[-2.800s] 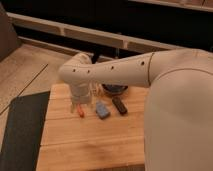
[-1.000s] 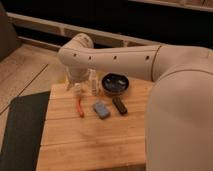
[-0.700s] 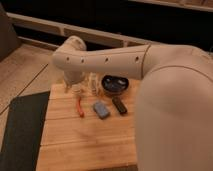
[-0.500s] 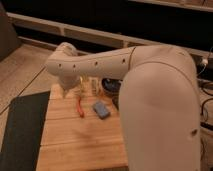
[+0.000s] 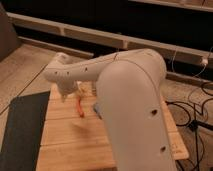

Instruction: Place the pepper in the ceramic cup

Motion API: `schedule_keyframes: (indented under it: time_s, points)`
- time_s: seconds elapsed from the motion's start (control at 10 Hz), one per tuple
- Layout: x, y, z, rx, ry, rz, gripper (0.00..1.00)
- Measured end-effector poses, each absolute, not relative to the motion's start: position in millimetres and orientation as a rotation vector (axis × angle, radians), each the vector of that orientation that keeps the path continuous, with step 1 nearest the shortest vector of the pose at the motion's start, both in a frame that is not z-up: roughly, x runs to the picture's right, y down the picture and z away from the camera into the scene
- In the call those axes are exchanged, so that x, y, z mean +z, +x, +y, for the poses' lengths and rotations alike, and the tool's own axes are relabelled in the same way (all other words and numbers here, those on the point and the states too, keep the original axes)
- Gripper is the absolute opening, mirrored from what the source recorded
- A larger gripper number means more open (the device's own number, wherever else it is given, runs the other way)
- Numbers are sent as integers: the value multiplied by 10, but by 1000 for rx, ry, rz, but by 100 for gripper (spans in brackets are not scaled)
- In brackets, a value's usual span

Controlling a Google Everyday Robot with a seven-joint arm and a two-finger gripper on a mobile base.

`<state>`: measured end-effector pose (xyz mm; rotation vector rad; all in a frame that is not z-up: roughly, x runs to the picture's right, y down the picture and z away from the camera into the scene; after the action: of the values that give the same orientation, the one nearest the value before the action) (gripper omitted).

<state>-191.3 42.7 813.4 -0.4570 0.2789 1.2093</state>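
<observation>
The pepper (image 5: 80,108), slender and orange-red, lies flat on the wooden table (image 5: 65,145) near its back left part. My gripper (image 5: 74,94) hangs at the end of the white arm (image 5: 125,95), high above the table. It is open and holds nothing. The ceramic cup shows just right of my gripper.
A corner of a blue block (image 5: 96,108) shows just right of the pepper, at the arm's edge. A dark mat (image 5: 20,130) lies on the floor left of the table. Cables (image 5: 192,112) run across the floor on the right. A dark shelf wall stands behind.
The arm has swung left and farther from the camera. It now covers the bowl and the black thing. The pepper has stayed in place.
</observation>
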Motion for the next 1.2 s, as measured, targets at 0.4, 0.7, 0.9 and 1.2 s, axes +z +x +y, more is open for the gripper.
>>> schedule_keyframes:
  time_s: [0.4, 0.7, 0.9, 1.2]
  points:
    - [8493, -1972, 407, 1439, -549, 213, 65]
    - [8476, -2016, 426, 1432, -552, 213, 65]
    - [8506, -1969, 482, 1378, -520, 236, 65]
    - [8612, -1974, 525, 1263, -464, 264, 65]
